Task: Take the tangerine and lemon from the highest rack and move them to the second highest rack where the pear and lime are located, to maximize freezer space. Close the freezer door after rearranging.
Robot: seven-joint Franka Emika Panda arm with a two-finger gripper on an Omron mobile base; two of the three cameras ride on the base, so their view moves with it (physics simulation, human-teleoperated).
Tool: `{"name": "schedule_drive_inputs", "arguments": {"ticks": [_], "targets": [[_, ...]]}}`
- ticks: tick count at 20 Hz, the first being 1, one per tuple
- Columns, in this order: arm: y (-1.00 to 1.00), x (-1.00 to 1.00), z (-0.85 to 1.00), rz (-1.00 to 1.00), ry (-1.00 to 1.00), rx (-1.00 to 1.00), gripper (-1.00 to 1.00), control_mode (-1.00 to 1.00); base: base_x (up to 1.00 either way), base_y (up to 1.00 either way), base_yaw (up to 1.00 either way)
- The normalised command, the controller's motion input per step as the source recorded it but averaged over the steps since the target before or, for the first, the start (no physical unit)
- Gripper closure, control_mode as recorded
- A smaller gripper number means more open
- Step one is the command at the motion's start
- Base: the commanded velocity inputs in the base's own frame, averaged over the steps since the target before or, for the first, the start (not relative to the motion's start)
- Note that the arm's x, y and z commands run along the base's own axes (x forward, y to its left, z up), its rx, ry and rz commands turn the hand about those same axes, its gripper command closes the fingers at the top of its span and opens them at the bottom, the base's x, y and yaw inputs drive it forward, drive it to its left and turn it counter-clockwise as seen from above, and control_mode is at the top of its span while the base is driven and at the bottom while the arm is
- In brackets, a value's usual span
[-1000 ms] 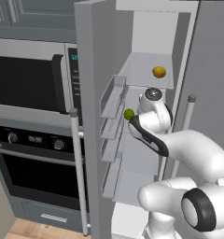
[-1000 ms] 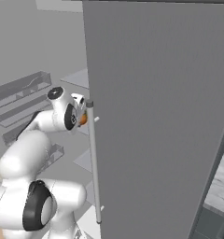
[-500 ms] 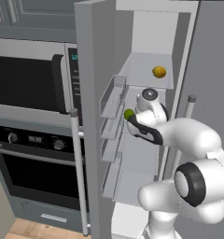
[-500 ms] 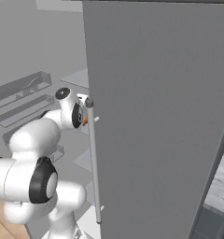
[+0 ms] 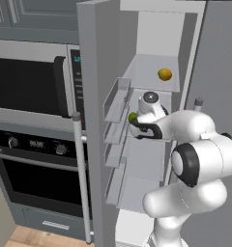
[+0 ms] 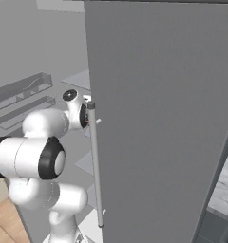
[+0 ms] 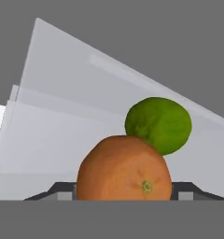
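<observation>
In the hand view the orange tangerine (image 7: 124,170) sits between my gripper's (image 7: 124,192) dark fingertips (image 7: 62,190), which press against its two sides. Just behind it, the green lime (image 7: 158,123) rests on the pale second highest rack (image 7: 62,140). From the left base view my hand (image 5: 148,116) reaches into the freezer (image 5: 152,43) at that rack, beside the lime (image 5: 132,117). The yellow lemon (image 5: 165,74) lies alone on the highest rack (image 5: 147,72). The freezer door (image 5: 91,96) stands open to the left. The pear is hidden.
Pale bins (image 5: 115,103) line the freezer door's inner face, close to my hand's left. Black-glass ovens (image 5: 31,87) stand left of the door. A tall grey slab with a silver bar handle (image 6: 94,161) blocks the right side, tight against my wrist (image 6: 80,114).
My hand has pushed a little deeper into the second highest rack with the tangerine, and the elbow has swung up and closer. The lemon and lime have not moved.
</observation>
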Motion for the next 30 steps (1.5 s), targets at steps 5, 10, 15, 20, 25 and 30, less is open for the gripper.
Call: {"name": "schedule_drive_inputs", "arguments": {"ticks": [5,10,15,20,25,30], "targets": [[-0.05,0.44,-0.17,0.00,-0.01,0.00,1.00,-1.00,0.00,0.00,0.00],[-0.12,0.43,-0.22,0.00,0.00,0.00,1.00,-1.00,0.00,0.00,0.00],[-0.01,0.32,-0.30,0.00,0.00,0.00,1.00,-1.00,0.00,0.00,0.00],[0.00,0.21,-0.34,0.00,0.00,-0.01,-1.00,-1.00,0.00,0.00,0.00],[0.00,0.09,-0.50,0.00,0.00,-0.04,-1.00,-1.00,0.00,0.00,0.00],[0.01,0.05,-0.46,0.00,0.00,-0.07,-1.00,-1.00,0.00,0.00,0.00]]}}
